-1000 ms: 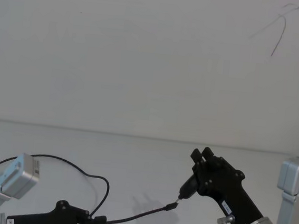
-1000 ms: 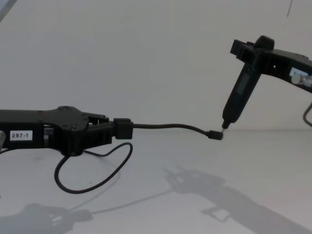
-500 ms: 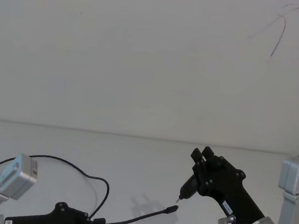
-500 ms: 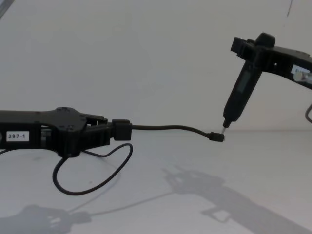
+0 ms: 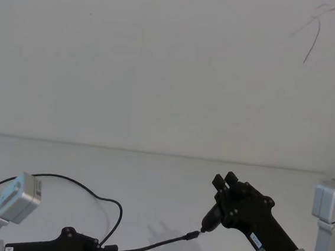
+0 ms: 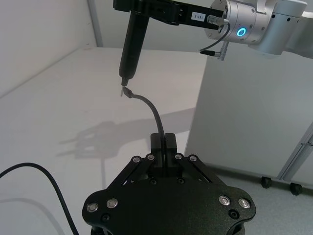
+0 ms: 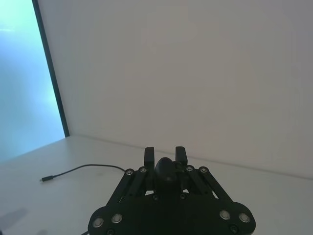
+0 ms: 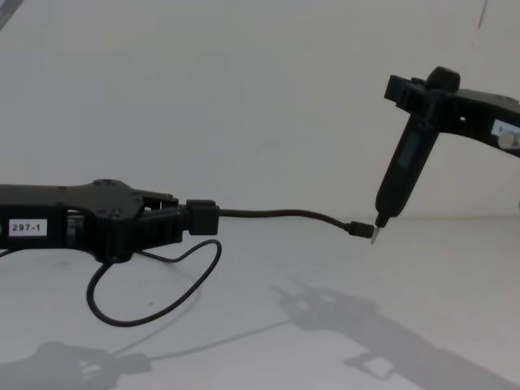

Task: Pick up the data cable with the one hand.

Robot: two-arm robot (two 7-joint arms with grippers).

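Note:
My left gripper (image 8: 185, 219), the long black one labelled 297-1, is shut on the data cable (image 8: 284, 214). It holds the cable above the white table. The cable runs forward to its small plug (image 8: 356, 230), and the rest hangs in a loop (image 8: 154, 305) below the gripper. In the left wrist view the fingers (image 6: 156, 143) clamp the cable (image 6: 155, 115) and it arcs away. My right gripper (image 8: 416, 91) is shut on a pen-shaped tool (image 8: 402, 175). Its tip touches or nearly touches the small plug (image 6: 127, 92).
The white table (image 8: 325, 341) runs back to a white wall (image 5: 161, 71). In the right wrist view a thin dark wire (image 7: 83, 169) lies on a white surface. Beside the table, the left wrist view shows a white panel (image 6: 244, 112) and floor.
The right gripper has lowered the pen-shaped tool, so its tip went from above the small plug to level beside it. The left gripper has drawn back slightly with the cable.

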